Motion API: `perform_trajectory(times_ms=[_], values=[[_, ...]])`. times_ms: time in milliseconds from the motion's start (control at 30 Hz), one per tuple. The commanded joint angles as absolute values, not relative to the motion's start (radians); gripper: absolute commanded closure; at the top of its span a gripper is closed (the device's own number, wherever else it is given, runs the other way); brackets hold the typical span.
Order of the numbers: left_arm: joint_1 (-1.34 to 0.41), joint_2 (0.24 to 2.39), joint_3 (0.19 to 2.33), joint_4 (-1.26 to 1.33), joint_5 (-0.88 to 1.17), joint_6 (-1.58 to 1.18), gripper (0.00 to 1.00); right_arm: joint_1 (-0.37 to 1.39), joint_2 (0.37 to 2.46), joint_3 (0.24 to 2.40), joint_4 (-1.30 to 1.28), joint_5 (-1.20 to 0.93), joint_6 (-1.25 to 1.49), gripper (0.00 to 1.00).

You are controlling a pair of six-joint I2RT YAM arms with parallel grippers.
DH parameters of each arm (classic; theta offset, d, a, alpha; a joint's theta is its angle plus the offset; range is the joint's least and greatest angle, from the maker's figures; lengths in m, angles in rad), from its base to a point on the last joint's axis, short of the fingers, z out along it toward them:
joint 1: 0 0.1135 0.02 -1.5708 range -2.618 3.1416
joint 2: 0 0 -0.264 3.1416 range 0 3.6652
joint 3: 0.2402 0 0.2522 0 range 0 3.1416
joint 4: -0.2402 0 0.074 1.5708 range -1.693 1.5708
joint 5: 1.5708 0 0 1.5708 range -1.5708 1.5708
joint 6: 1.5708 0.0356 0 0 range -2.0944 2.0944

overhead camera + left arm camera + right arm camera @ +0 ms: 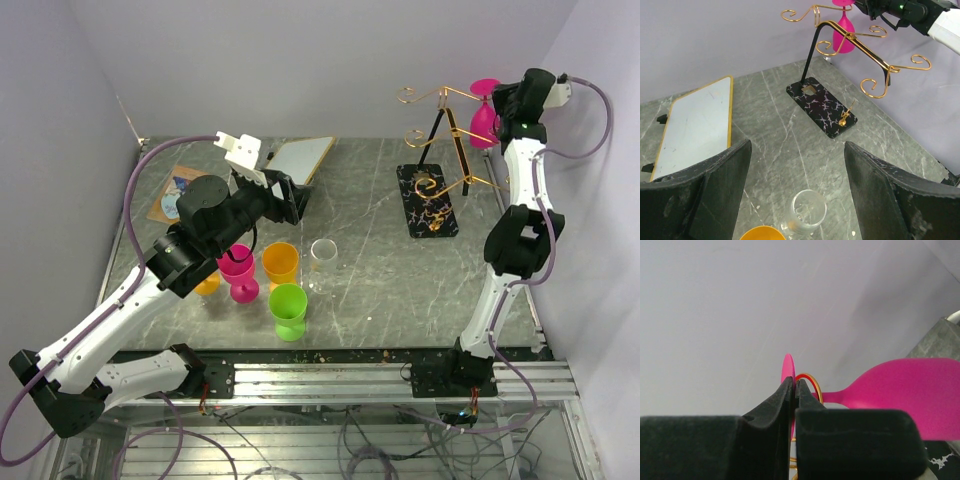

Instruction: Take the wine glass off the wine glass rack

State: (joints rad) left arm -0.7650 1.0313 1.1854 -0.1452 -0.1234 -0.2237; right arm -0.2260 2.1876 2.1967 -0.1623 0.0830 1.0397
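Black fingers (765, 425) of the right gripper (795, 386) fill the bottom of the right wrist view, clamped together on the thin foot of the pink wine glass (910, 390), whose bowl runs off the frame edge. It hangs bowl-down from the wine glass rack (822, 106) at the table's far right. The left gripper (797, 147) hovers, jaws wide apart and holding nothing, above a clear glass (807, 212).

Bare grey tabletop (370, 250) lies open between the wine glass rack (428, 200) and the cups (281, 262) bunched beside the left gripper (797, 150), leaving a wide lane across the middle. At the rack, curled wire arms hem in the hanging wine glass (484, 125), and the right wall (610, 250) stands close by the right gripper (794, 390).
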Motion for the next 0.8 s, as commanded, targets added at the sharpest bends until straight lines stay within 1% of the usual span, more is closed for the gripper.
perform_trajectory(times_ms=[0,333,767], values=[[-0.772,1.036,1.189,-0.102,-0.117,-0.219,0.15,-0.23,2.107,2.157,-0.135,0.076,1.04,1.0],[-0.772,1.037,1.189,-0.103,-0.114,-0.221,0.15,-0.232,2.085,2.127,-0.124,0.038,1.063,1.0],[-0.773,1.038,1.189,-0.103,-0.113,-0.22,0.15,-0.266,2.104,2.137,-0.127,0.081,1.097,1.0]])
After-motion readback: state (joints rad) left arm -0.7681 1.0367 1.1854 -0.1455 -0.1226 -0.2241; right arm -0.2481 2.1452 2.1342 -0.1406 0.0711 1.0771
